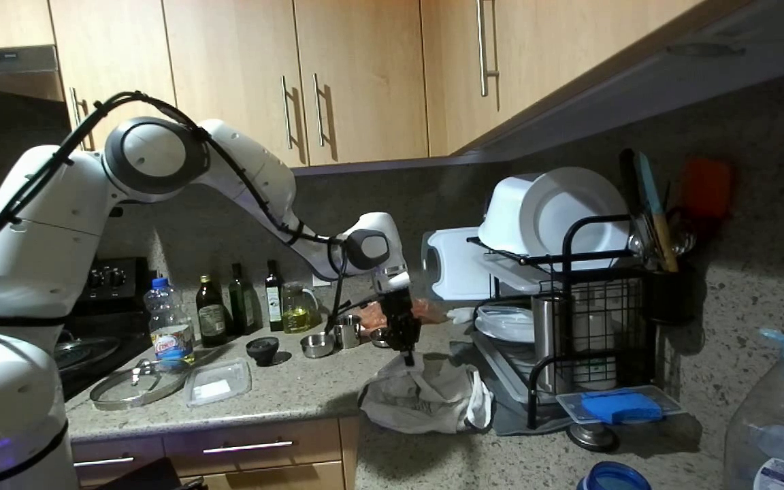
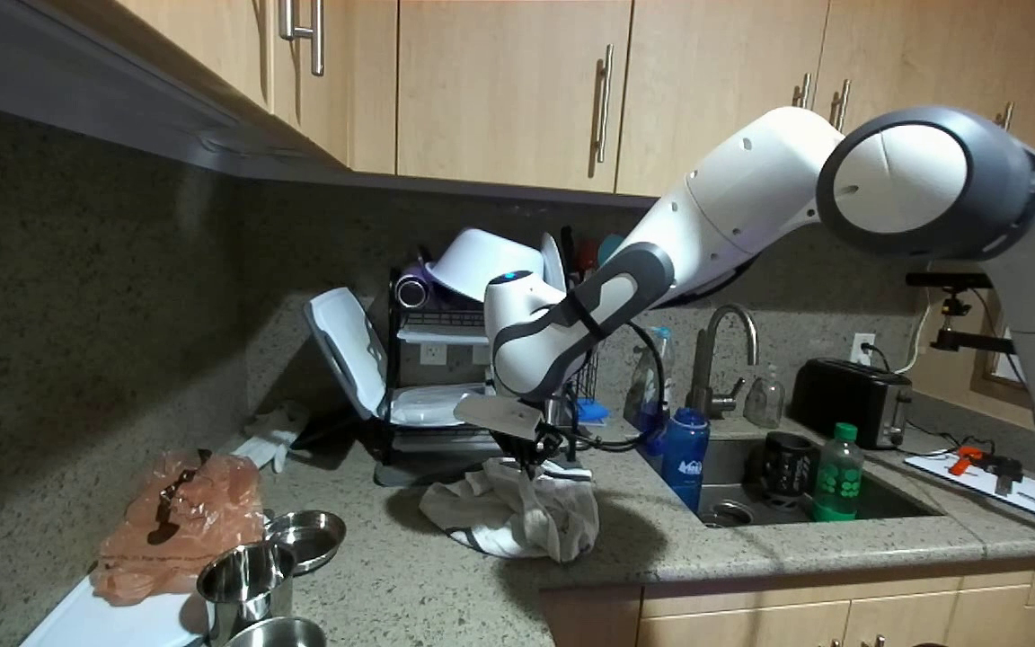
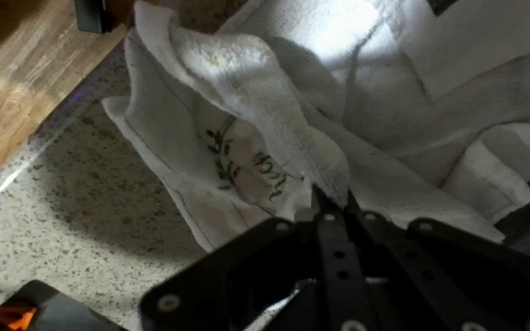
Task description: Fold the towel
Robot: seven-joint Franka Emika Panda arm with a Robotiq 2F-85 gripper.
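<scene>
The white-grey towel (image 1: 433,408) lies crumpled on the counter by the dish rack; it also shows in an exterior view (image 2: 526,512), with dark stripes. In the wrist view the towel (image 3: 246,76) is bunched, with dark printed letters and leaves on one part. My gripper (image 1: 410,357) points down onto the towel and also shows in an exterior view (image 2: 528,465). In the wrist view its fingertips (image 3: 331,188) are close together with a towel fold pinched between them. Most of the towel rests on the counter. Its far corners are hidden in the folds.
A black dish rack (image 1: 589,257) with dishes stands right beside the towel. The counter edge (image 3: 58,108) runs close by. Metal cups (image 1: 318,345), a glass lid (image 1: 139,386) and a plastic container (image 1: 218,382) stand on the counter. A blue bottle (image 2: 685,458) stands by the sink (image 2: 895,505).
</scene>
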